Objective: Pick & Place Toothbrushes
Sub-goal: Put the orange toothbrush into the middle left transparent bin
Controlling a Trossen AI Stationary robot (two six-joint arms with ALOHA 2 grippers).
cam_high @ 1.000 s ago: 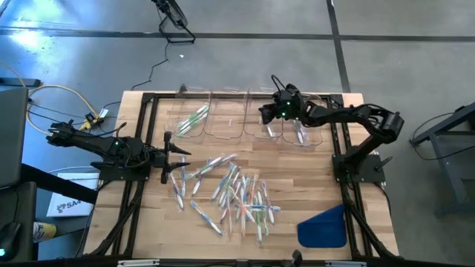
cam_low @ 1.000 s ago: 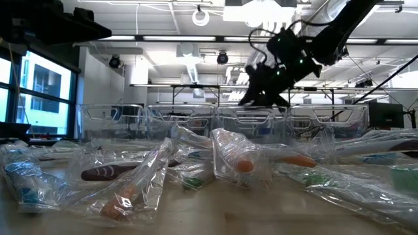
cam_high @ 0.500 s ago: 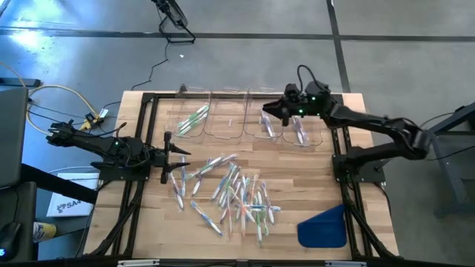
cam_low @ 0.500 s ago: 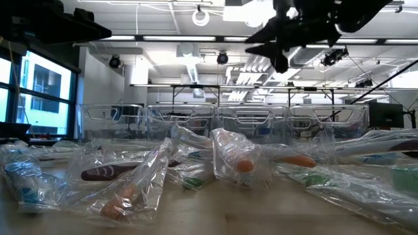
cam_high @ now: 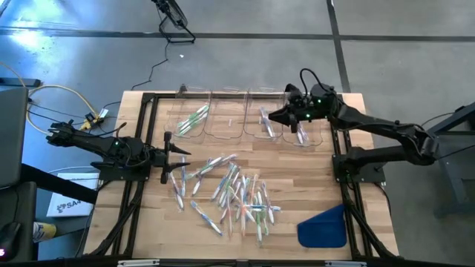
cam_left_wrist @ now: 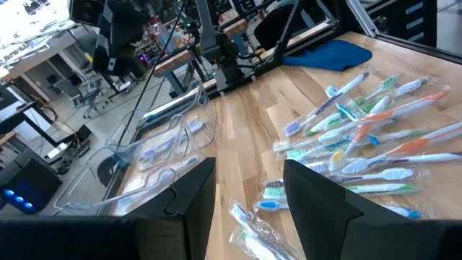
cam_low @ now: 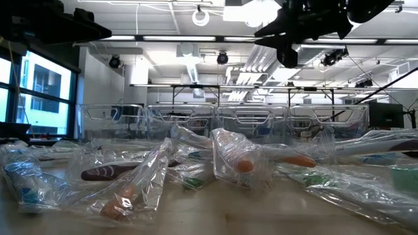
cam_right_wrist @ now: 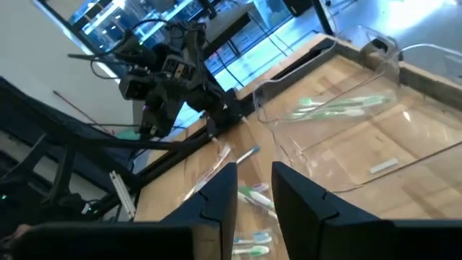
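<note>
Left jaws (cam_high: 178, 154): mine, raised over the counter's (cam_high: 312, 174) left edge, apart with nothing between them, just beside the pile.
Right jaws (cam_high: 276, 116): mine, raised over the clear bins (cam_high: 252, 119) at the far edge, a narrow gap between them, holding nothing.
Toothbrushes (cam_high: 234, 191): wrapped, heaped mid-counter; a few lie in the bins.
Blue cloth (cam_high: 324, 226): near right corner.

High view looks straight down on the whole table (cam_high: 297, 159). Low view sits at tabletop level, close behind the toothbrushes (cam_low: 235, 163), facing across. Both share that pile.
</note>
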